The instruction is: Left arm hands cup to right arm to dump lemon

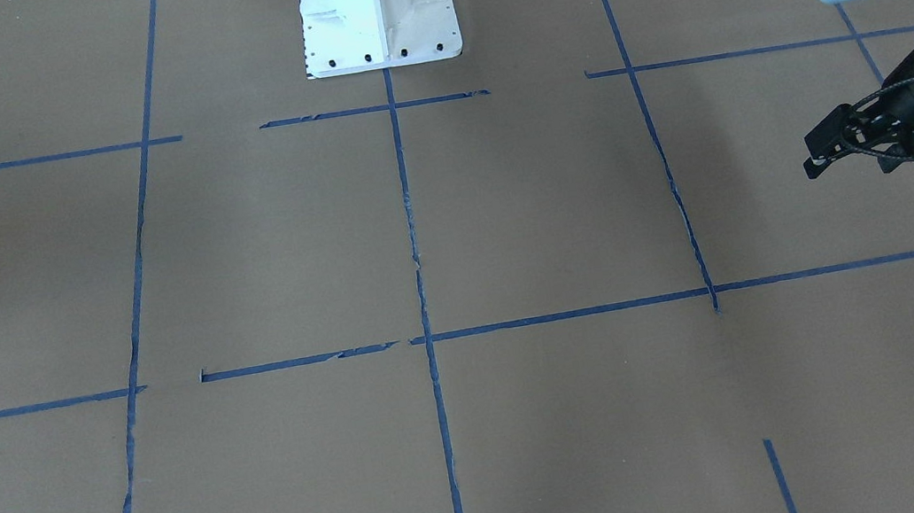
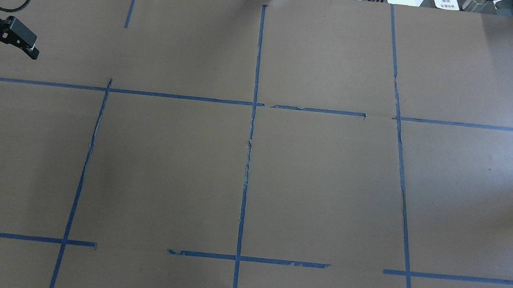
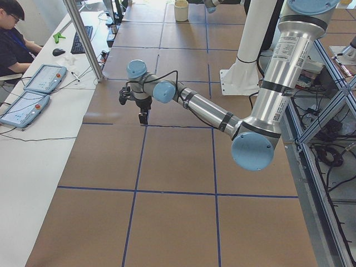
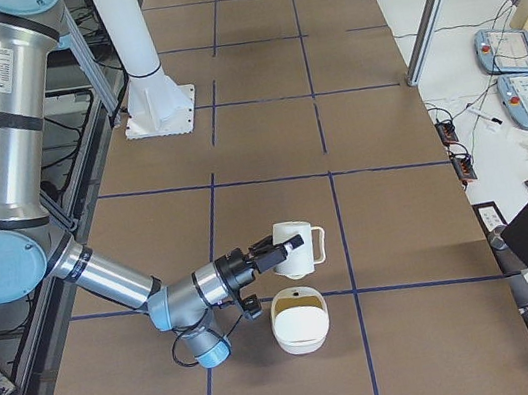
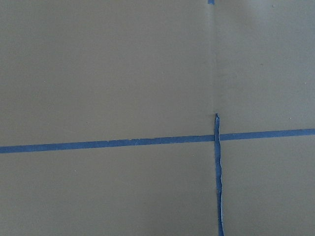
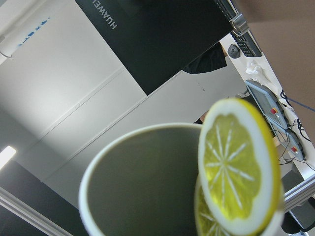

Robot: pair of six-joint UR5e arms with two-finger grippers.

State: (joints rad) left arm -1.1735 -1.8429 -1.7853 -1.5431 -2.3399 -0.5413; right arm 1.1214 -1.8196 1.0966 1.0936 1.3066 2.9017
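The white cup hangs tilted above the table at the tip of my right gripper, the near arm in the exterior right view. I cannot tell from that view how the jaws stand. The right wrist view looks into the cup's grey inside. A yellow lemon slice with a white rim stands at its mouth, with a second slice under it. My left gripper is open and empty above the table's far left corner. It also shows in the front-facing view.
A white bowl stands on the table just below and in front of the cup. The white robot pedestal is at the table's near middle. Blue tape lines cross the brown table. An operator and teach pendants are at the side bench.
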